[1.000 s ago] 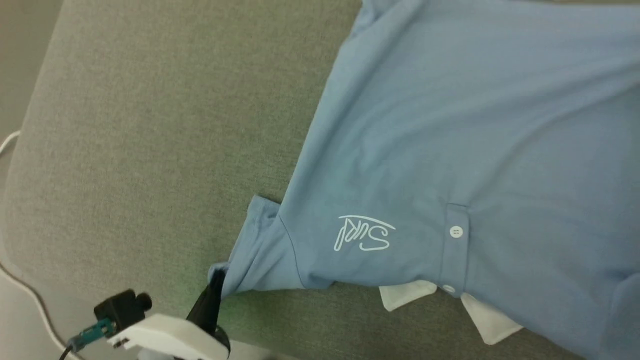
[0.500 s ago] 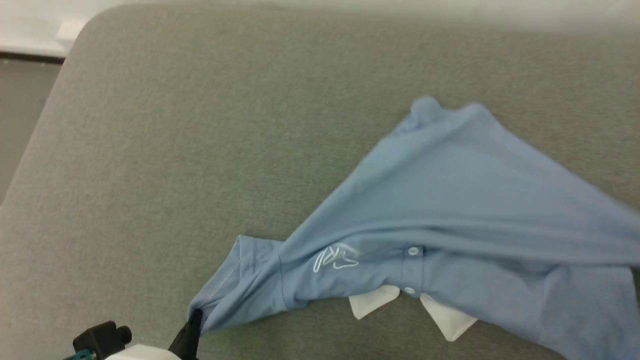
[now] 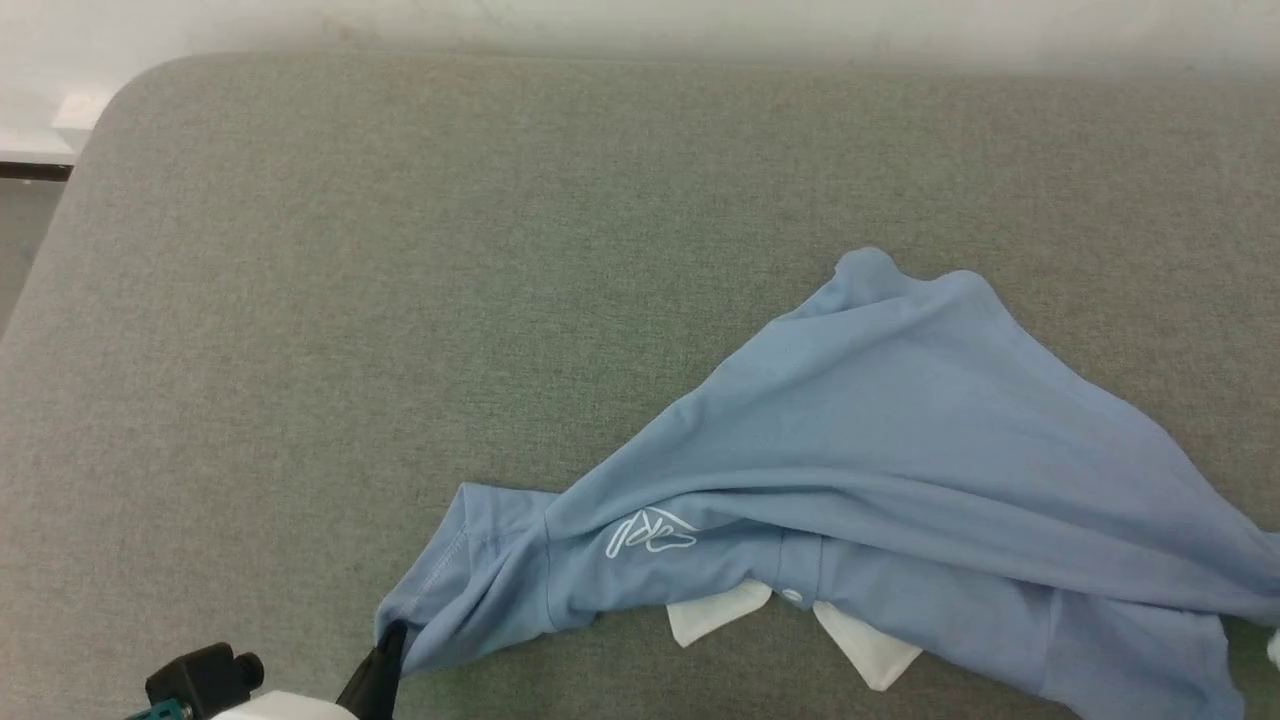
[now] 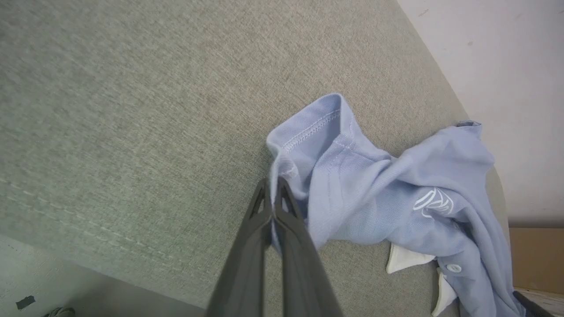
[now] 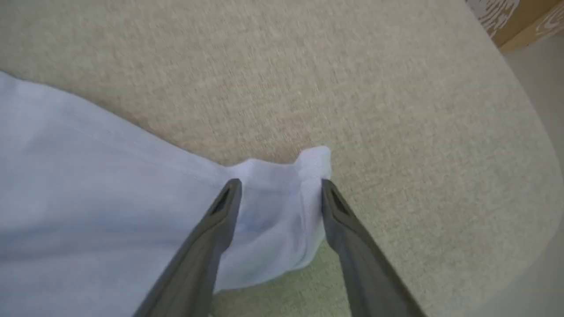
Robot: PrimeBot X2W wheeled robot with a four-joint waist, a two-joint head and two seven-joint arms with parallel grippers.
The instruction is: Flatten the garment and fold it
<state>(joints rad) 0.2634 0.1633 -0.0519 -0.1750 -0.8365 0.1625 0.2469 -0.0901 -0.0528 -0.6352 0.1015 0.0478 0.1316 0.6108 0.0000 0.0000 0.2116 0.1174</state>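
Left fingers (image 4: pixel 268 209) pinch shirt (image 3: pixel 900 430) sleeve hem; right fingers (image 5: pixel 228 198) spread astride shirt corner, possibly touching it.

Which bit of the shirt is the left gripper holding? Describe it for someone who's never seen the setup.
On the grey upholstered surface lies a crumpled light blue polo shirt. Its short sleeve sticks out towards the left gripper, which pinches the stitched cuff. Unlike the white collar beside it, it is blue, just past the white logo.
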